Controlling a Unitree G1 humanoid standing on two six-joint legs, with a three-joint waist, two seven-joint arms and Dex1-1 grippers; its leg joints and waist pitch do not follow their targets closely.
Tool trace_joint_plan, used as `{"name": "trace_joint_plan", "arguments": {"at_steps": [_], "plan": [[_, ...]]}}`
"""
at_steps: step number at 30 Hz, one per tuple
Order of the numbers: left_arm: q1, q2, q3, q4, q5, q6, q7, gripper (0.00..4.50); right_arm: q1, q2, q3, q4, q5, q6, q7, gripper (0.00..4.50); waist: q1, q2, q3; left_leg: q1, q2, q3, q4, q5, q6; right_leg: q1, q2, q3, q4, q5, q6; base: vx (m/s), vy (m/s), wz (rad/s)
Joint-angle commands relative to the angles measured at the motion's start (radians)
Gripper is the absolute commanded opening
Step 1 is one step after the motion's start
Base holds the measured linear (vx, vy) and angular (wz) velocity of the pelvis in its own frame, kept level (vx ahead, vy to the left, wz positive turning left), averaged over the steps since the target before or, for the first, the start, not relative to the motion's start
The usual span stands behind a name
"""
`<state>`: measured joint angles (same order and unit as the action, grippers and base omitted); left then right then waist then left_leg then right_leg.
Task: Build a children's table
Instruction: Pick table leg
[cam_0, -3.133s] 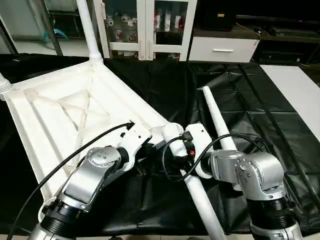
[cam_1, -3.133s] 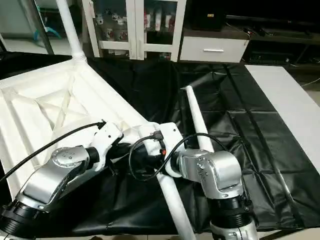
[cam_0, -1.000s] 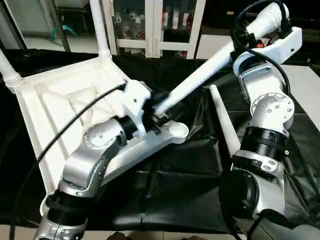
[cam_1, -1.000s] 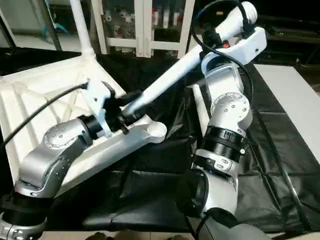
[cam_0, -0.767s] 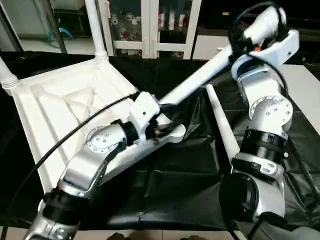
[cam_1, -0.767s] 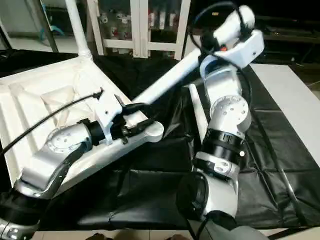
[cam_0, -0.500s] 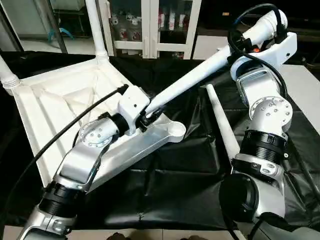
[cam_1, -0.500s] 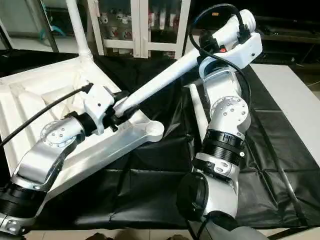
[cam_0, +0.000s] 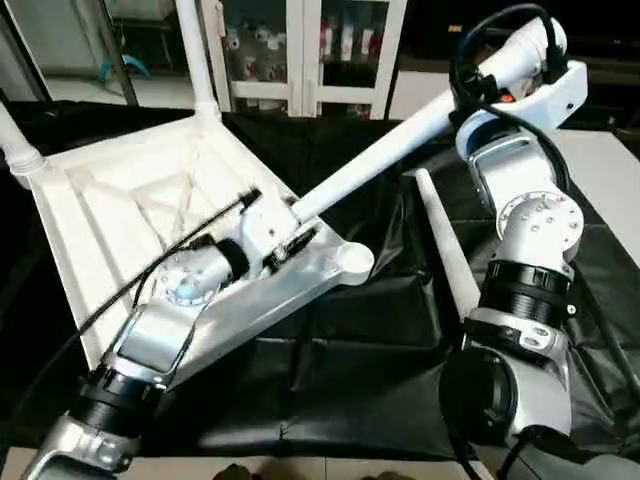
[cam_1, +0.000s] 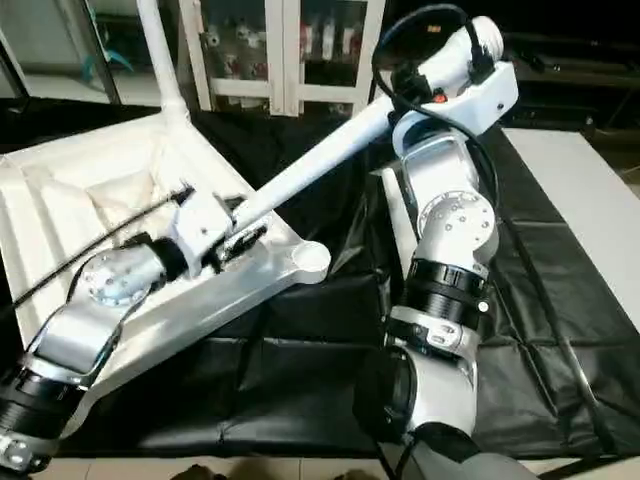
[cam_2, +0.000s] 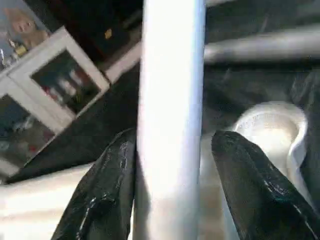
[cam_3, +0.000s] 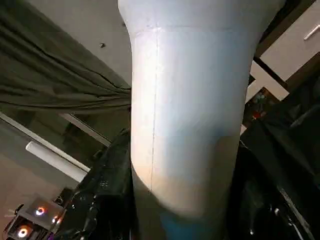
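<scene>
The white tabletop (cam_0: 110, 200) lies upside down on the left with its ribbed underside up. Two white legs stand in its far corners (cam_0: 195, 60) (cam_0: 15, 150). Its near corner socket (cam_0: 352, 260) has nothing in it. A third leg (cam_0: 390, 150) slants in the air from upper right down to the tabletop's near rim. My right gripper (cam_0: 478, 88) is shut on its thick upper end, and the black fingers (cam_3: 105, 190) flank it. My left gripper (cam_0: 288, 232) is half open around its thin lower end, just beside the socket. A fourth leg (cam_0: 445, 250) lies loose on the black cover.
The black-covered work surface (cam_0: 350, 350) runs under everything. A white glass-door cabinet (cam_0: 300, 50) and a white drawer unit (cam_0: 420, 90) stand behind it. A pale panel (cam_0: 600, 170) borders the cover on the right. My right arm rises tall over the loose leg.
Three seconds ago the leg lay near the front with both grippers on it; it now hangs raised and slanted. In the last second my left wrist sank and turned towards the rim.
</scene>
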<state>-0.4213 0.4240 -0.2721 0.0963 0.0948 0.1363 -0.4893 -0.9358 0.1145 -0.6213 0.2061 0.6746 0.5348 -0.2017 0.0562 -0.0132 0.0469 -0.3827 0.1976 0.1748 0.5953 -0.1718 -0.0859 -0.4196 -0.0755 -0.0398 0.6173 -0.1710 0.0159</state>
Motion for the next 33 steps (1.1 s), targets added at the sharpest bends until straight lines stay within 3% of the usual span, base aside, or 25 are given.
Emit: {"name": "trace_joint_plan", "arguments": {"at_steps": [1, 6, 9, 12, 13, 21, 22, 25, 28, 31, 33], "plan": [[0.002, -0.001, 0.003, 0.019, 0.022, 0.0, 0.022, 2.64, 0.01, -0.013, 0.01, -0.027, 0.026, -0.001, -0.011, 1.84, 0.0, 0.011, -0.075, 0.023, 0.009, 0.004, -0.066, -0.136, -0.057, 0.049, -0.033, 0.03, -0.05, -0.09, -0.117, 0.0, 0.0, 0.0], [-0.008, -0.015, 0.028, 0.017, 0.005, 0.013, 0.033, 2.24, 0.016, -0.016, 0.013, -0.029, 0.031, 0.003, -0.014, 1.84, 0.002, 0.009, -0.075, 0.023, 0.009, 0.005, -0.066, -0.141, -0.052, 0.05, -0.034, 0.03, -0.049, -0.084, -0.136, 0.0, 0.0, 0.0], [-0.01, -0.018, 0.037, 0.02, 0.008, 0.008, 0.036, 1.86, 0.017, -0.017, 0.016, -0.029, 0.035, 0.003, -0.016, 1.84, 0.002, 0.008, -0.074, 0.022, 0.009, 0.004, -0.066, -0.148, -0.049, 0.049, -0.035, 0.03, -0.051, -0.103, -0.135, 0.0, 0.0, 0.0], [-0.01, -0.016, 0.039, 0.024, 0.012, 0.003, 0.035, 1.79, 0.017, -0.019, 0.019, -0.028, 0.037, 0.001, -0.018, 1.84, 0.003, 0.008, -0.074, 0.022, 0.01, 0.004, -0.066, -0.147, -0.047, 0.049, -0.035, 0.029, -0.053, -0.107, -0.132, 0.0, 0.0, 0.0], [-0.008, -0.014, 0.039, 0.026, 0.013, 0.0, 0.034, 1.55, 0.018, -0.02, 0.02, -0.027, 0.04, 0.0, -0.019, 1.84, 0.003, 0.009, -0.075, 0.022, 0.01, 0.004, -0.066, -0.143, -0.049, 0.049, -0.035, 0.029, -0.051, -0.099, -0.132, 0.0, 0.0, 0.0], [0.001, -0.012, 0.067, 0.012, 0.001, -0.01, 0.033, 1.44, 0.021, -0.034, 0.033, -0.016, 0.037, 0.0, -0.023, 1.83, 0.003, 0.009, -0.075, 0.022, 0.01, 0.004, -0.066, -0.146, -0.048, 0.049, -0.035, 0.03, -0.051, -0.098, -0.135, 0.0, 0.0, 0.0], [0.001, -0.012, 0.067, 0.012, 0.001, -0.01, 0.033, 1.43, 0.021, -0.034, 0.033, -0.016, 0.037, 0.0, -0.023, 2.53, 0.003, 0.009, -0.075, 0.022, 0.01, 0.004, -0.066, -0.146, -0.048, 0.049, -0.035, 0.03, -0.051, -0.096, -0.135, 0.0, 0.0, 0.0], [-0.005, -0.014, 0.084, 0.006, -0.01, -0.017, 0.032, 1.43, 0.026, -0.044, 0.047, -0.009, 0.034, 0.002, -0.009, 2.59, 0.003, 0.009, -0.075, 0.022, 0.009, 0.004, -0.065, -0.146, -0.049, 0.049, -0.035, 0.03, -0.051, -0.097, -0.136, 0.0, 0.0, 0.0], [-0.009, -0.018, 0.111, -0.005, -0.031, -0.02, 0.036, 1.43, 0.039, -0.061, 0.065, -0.009, 0.033, 0.025, 0.001, 2.95, 0.004, 0.008, -0.075, 0.021, 0.009, 0.004, -0.065, -0.143, -0.048, 0.051, -0.035, 0.03, -0.051, -0.096, -0.134, 0.0, 0.0, 0.0], [-0.01, -0.009, 0.125, -0.013, -0.036, -0.029, 0.037, 1.43, 0.073, -0.1, 0.113, -0.015, 0.003, 0.096, 0.021, 3.23, 0.004, 0.007, -0.075, 0.019, 0.008, 0.004, -0.064, -0.129, -0.044, 0.054, -0.033, 0.029, -0.049, -0.074, -0.14, 0.0, 0.0, 0.0], [-0.009, -0.001, 0.131, -0.015, -0.037, -0.033, 0.033, 1.43, 0.112, -0.143, 0.182, -0.02, -0.046, 0.154, 0.053, 3.43, 0.007, 0.006, -0.075, 0.018, 0.008, 0.004, -0.064, -0.125, -0.045, 0.055, -0.034, 0.029, -0.05, -0.077, -0.141, 0.0, 0.0, 0.0]]}}
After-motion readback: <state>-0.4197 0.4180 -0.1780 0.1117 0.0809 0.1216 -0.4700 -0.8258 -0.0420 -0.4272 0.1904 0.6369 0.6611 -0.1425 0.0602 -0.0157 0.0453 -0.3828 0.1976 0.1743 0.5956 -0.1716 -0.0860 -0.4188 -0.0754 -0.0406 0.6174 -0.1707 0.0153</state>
